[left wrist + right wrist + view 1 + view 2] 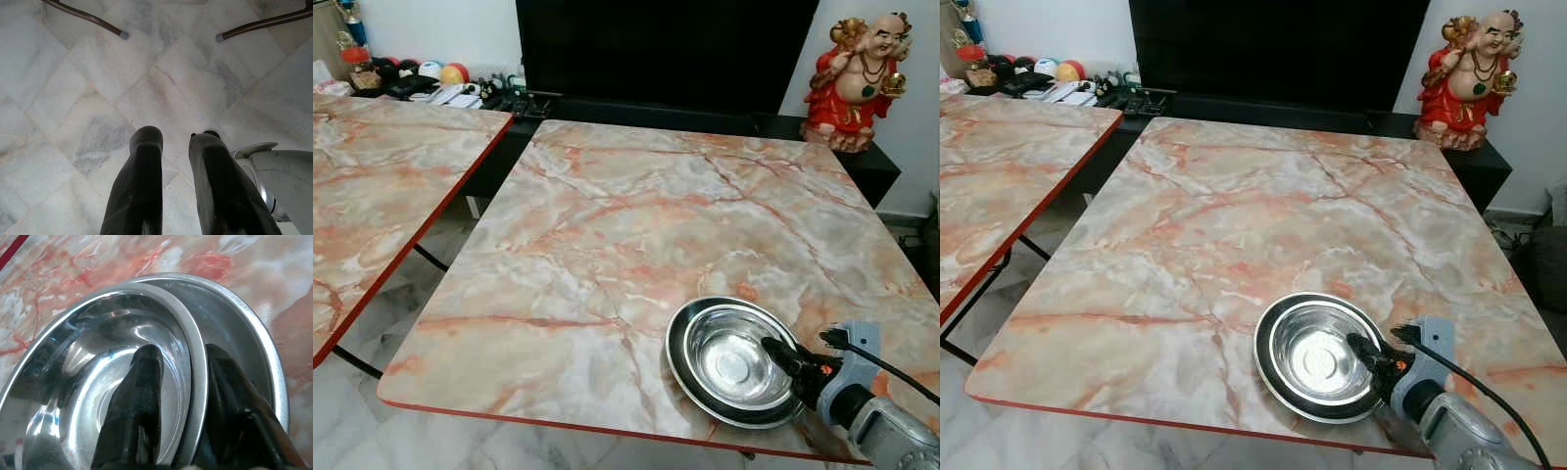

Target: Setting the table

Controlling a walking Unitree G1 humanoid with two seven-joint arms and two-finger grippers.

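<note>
A shiny steel bowl [729, 364] sits inside a wider steel plate [674, 364] near the front right corner of the marble-patterned table [607, 196]. My right gripper [770, 346] reaches in from the right and is open astride the bowl's near rim. In the right wrist view one finger [146, 382] lies inside the bowl [88, 367] and the other finger [230, 387] lies outside it, over the plate [244, 328]. My left gripper [176, 137] hangs idle above the floor, its fingers a little apart with nothing between them.
A second marble table [372, 176] stands to the left across a narrow gap. Behind are a dark TV [666, 49], a low black console with small clutter [440, 83] and a red laughing-Buddha statue [857, 78]. Table legs [88, 17] rest on the white tiled floor.
</note>
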